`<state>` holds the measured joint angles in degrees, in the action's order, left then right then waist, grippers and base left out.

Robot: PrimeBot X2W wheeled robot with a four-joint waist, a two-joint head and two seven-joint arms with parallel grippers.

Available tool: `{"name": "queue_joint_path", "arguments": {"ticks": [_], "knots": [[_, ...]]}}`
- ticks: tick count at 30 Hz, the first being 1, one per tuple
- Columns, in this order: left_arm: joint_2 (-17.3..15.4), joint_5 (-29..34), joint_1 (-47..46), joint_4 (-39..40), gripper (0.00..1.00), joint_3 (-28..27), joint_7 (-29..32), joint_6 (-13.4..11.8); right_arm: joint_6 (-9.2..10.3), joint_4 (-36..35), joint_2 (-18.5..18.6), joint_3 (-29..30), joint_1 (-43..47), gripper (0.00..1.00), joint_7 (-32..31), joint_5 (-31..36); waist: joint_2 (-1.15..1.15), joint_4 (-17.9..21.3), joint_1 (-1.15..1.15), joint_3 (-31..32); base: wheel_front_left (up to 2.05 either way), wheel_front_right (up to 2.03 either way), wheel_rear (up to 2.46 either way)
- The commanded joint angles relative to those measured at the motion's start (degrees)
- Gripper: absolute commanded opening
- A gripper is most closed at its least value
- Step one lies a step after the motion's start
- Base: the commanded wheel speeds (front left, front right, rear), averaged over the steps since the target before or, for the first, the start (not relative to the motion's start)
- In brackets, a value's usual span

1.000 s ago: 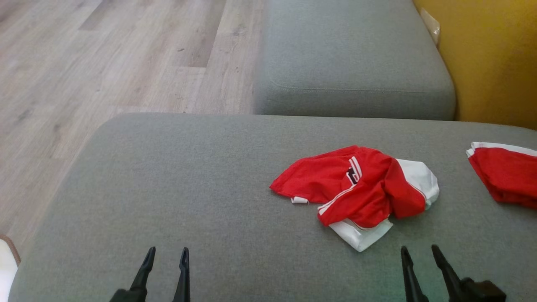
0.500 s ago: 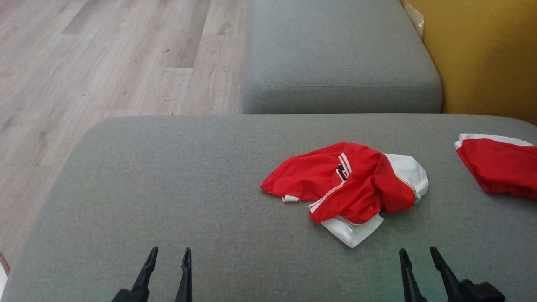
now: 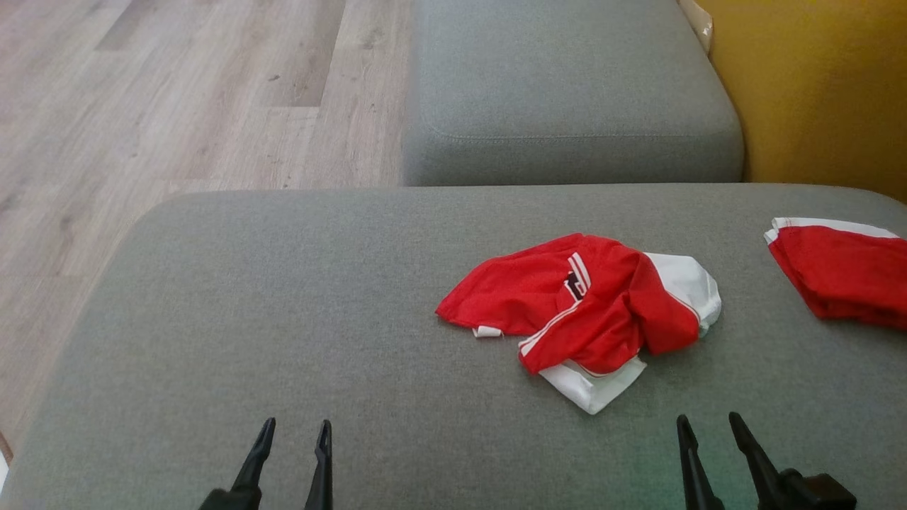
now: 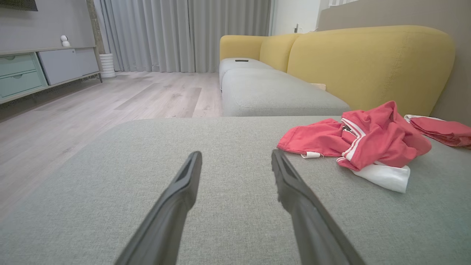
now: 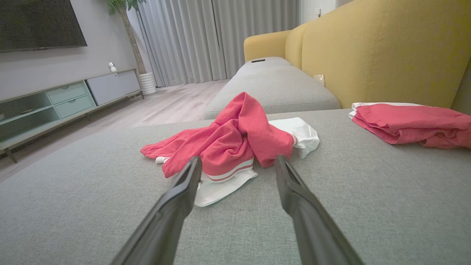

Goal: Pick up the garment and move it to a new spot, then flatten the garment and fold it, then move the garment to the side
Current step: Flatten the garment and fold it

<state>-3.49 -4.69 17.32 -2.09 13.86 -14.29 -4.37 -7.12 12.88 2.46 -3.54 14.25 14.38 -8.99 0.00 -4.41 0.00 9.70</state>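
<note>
A pale wood-plank floor (image 3: 177,106) lies to the left of a sofa with grey fabric seat cushions (image 3: 283,319) and a mustard-yellow backrest (image 5: 386,48). Grey pleated curtains (image 4: 184,33) hang to the floor across the far end of the room. Against the grey wall (image 5: 48,70) stands a low cabinet (image 5: 70,95) with pale green drawers. A dark screen (image 5: 40,22) is above it and a potted plant (image 5: 148,82) beside it. The light is soft and even.

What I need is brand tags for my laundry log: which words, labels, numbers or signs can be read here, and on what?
Nothing reads clearly.
On the crumpled red and white garment: a small dark mark beside white stripes, too blurred to read.
On the second red garment, at the right: no lettering visible.
</note>
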Motion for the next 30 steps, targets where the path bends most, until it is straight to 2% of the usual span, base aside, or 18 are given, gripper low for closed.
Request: {"name": "queue_joint_path", "arguments": {"ticks": [1, 9, 14, 19, 21, 25, 30], "knots": [[0.61, -0.41, -3.27, 2.08, 1.0, -1.59, -0.71, -0.25, -0.36, -2.15, 0.42, -1.14, -2.15, 1.0, 0.62, 0.38, 0.0, 0.05, 0.0, -0.14, 0.0, 0.0, 0.0], [0.61, -1.33, -4.35, 0.93, 1.0, -0.34, -0.71, 0.24, -0.36, -2.66, 0.42, -1.28, -2.68, 1.0, 0.62, 0.98, 0.0, 0.94, 0.0, -2.03, 0.0, 0.0, 0.0], [0.61, -3.09, -8.61, -2.89, 1.0, 3.54, -0.71, 2.49, -0.36, -3.28, 0.42, -2.09, -4.29, 1.0, 0.62, 1.44, 0.0, 2.13, 0.0, -5.08, 0.0, 0.0, 0.0], [0.61, -4.56, -17.19, -9.52, 1.0, 10.46, -0.71, 5.62, -0.36, -4.38, 0.42, -3.21, -6.48, 1.0, 0.62, 1.73, 0.0, 3.85, 0.0, -9.3, 0.0, 0.0, 0.0], [0.61, -5.06, -19.08, -10.85, 1.0, 11.98, -0.71, 5.92, -0.36, -4.56, 0.42, -3.5, -6.79, 1.0, 0.62, 1.91, 0.0, 4.25, 0.0, -10.07, 0.0, 0.0, 0.0], [0.61, -10.05, -26.66, -16.6, 1.0, 17.78, -0.71, 6.78, -0.36, -5.27, 0.42, -4.87, -8.4, 1.0, 0.62, 2.94, 0.0, 6.07, 0.0, -14.01, 0.0, 0.0, 0.0], [0.61, -24.45, -34.64, -22.71, 1.0, 21.71, -0.71, 6.61, -0.36, -5.66, 0.42, -6.59, -11.13, 1.0, 0.62, 3.59, 0.0, 8.97, 0.0, -18.29, 0.0, 0.0, 0.0]]}}
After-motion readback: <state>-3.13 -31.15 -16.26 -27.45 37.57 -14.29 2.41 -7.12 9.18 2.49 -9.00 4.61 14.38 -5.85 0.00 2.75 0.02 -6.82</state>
